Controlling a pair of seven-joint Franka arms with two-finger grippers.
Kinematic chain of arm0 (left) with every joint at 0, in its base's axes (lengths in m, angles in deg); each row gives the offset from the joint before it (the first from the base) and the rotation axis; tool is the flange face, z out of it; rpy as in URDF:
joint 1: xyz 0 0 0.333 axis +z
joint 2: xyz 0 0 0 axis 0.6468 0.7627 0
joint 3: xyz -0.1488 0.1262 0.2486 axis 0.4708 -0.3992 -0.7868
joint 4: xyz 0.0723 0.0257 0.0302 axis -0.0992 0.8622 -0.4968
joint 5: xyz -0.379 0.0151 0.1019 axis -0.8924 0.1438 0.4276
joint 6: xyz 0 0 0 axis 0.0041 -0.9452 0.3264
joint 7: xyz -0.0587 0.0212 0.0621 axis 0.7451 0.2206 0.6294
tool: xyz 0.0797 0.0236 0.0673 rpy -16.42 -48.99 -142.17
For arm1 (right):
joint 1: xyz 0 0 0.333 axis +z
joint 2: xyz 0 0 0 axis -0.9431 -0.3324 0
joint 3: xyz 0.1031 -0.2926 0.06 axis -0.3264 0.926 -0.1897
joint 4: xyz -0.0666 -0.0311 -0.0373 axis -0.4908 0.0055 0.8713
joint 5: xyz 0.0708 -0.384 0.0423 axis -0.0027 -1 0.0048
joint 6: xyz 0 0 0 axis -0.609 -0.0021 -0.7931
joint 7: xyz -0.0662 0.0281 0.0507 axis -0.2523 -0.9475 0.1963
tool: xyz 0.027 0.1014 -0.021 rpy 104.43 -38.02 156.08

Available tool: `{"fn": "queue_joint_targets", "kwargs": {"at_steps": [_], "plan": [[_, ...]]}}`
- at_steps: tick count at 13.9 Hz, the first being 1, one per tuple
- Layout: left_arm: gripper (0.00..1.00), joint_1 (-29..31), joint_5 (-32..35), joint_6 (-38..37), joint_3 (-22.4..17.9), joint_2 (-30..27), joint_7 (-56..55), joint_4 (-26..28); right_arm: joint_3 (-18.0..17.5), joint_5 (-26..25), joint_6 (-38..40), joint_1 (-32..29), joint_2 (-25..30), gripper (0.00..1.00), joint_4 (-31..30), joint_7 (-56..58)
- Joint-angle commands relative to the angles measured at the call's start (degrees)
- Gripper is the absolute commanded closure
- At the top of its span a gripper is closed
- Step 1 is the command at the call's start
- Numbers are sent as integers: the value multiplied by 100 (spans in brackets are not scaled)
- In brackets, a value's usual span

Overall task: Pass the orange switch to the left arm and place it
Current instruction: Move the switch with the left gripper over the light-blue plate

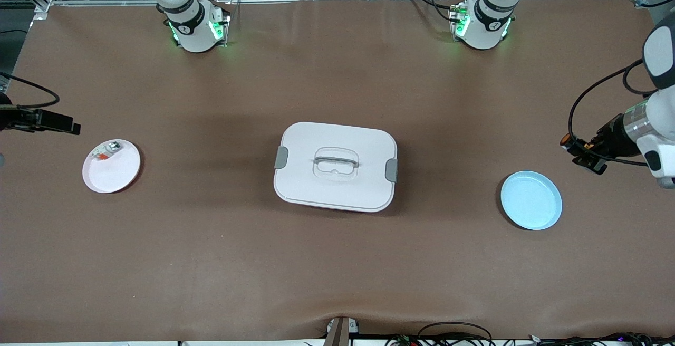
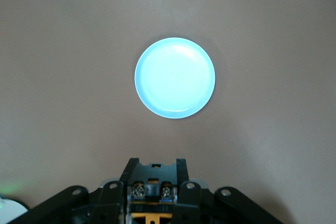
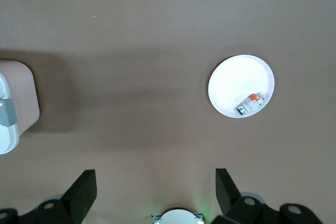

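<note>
"Nearest the camera lay the blue plate [image 1: 531,200], toward the left arm's end of the worktop [image 1: 337,272]. Was anything in it?"

"Nothing; its dish was bare. The white plate [image 1: 118,177], toward the right arm's end, held one small silver-white part [image 1: 107,151] with a red-orange bit, lying against the rim."

"And the orange switch [image 1: 565,138]?"

"It was in neither plate. The left claw [image 1: 569,143] was pressed together on it, the orange end poking out of the tips, up in the air over bare worktop just beside the blue plate rather than over it."

"What about the other arm?"

"The right claw [image 1: 74,126] hung spread wide and empty over the worktop near the white plate, and it was still drawing back."

"Where did the box [image 1: 335,166] sit?"

"Lid on and clips down, it stood between the two plates in the middle, well apart from both claws. Neither arm was over it."

"So how far along was the job?"

"My reading was that the switch was gripped but not delivered. It had yet to be set down, and I could not tell which plate was meant. The blue one was close by and needed only a short lowering move. Going to the white plate would have meant a hand-off that kept clear of the box."
</note>
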Motion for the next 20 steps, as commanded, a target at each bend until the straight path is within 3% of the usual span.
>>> {"fn": "queue_joint_targets", "kwargs": {"at_steps": [1,5,8,10,14,20], "plan": [[100,40,115,509,23,353,-700,30,-57,-88,87,-21,105,0,-5,7],[100,101,124,1477,14,836,-904,250,4,-140,104,-48,246,0,-58,77],[100,93,168,1969,6,1188,-1141,277,-118,-649,87,75,447,0,-92,77],[100,93,177,2251,-3,1390,-1255,286,-119,-624,8,67,789,0,-547,60],[100,101,185,2707,-47,1785,-1379,294,-66,-327,-808,41,1914,0,-2102,-10],[100,356,194,3200,-73,2217,-1519,382,22,-175,-880,67,2206,0,-2299,-459]]}}
